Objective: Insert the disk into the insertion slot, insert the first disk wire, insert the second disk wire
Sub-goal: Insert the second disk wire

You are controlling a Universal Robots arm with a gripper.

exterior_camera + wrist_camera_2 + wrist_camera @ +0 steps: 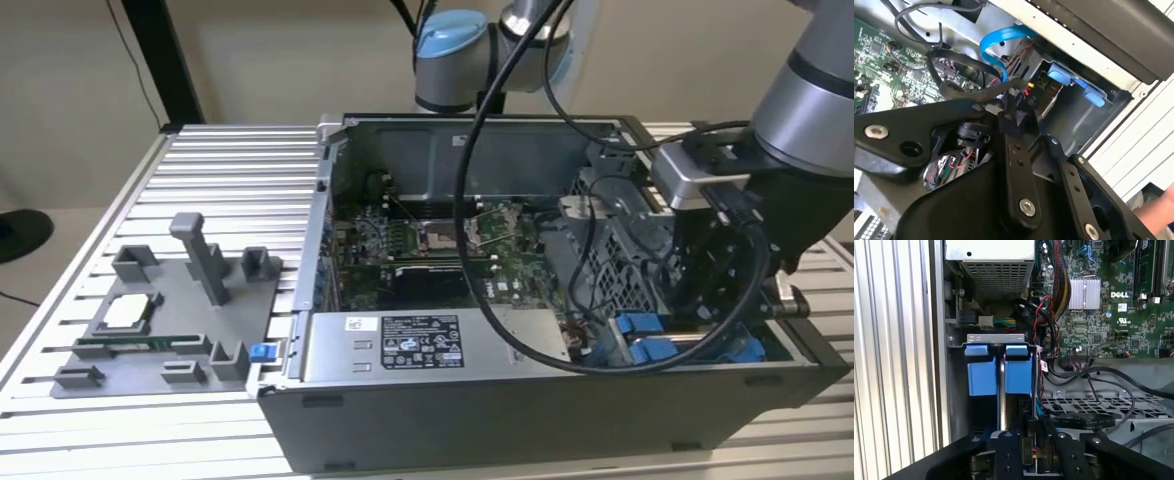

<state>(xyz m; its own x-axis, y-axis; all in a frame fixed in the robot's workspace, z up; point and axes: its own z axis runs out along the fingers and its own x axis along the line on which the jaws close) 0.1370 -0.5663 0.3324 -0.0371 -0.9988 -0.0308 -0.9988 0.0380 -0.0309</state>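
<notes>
The tool (pixel 1029 442) sits low inside the computer case (pixel 534 400), at the end of the drive slot (pixel 999 338). Its fingers (pixel 1006 120) are set to open, close to a small black plug (pixel 1029 95) on a dark bundle of wires. I cannot tell whether that plug is pushed home or only resting at the socket.

Just past the fingertips in the first wrist view, the disk (pixel 1018 376) shows by its blue frame, sitting down in the slot. A second blue fitting (pixel 979 377) lies right beside it. From this I judge the first step done: the disk is in its slot, not out on the worktop (pixel 227 170). Its metal body is mostly hidden, so how fully it is seated is unclear.

A flat blue cable (pixel 996 42) loops down toward the same end of the slot; where it ends is hidden behind the tool. So one wire seems to be near the fingers, and I cannot say that either wire is finished.

Further out, the case also holds the green circuit board (pixel 427 250), the labelled power box (pixel 427 345) along its near wall, and a perforated cage (pixel 1089 405) next to the slot.

Well apart, toward the exterior view's left, a grey parts holder (pixel 220 290) stands on the worktop. It carries a square chip (pixel 127 312) and a memory stick (pixel 134 343).
</notes>
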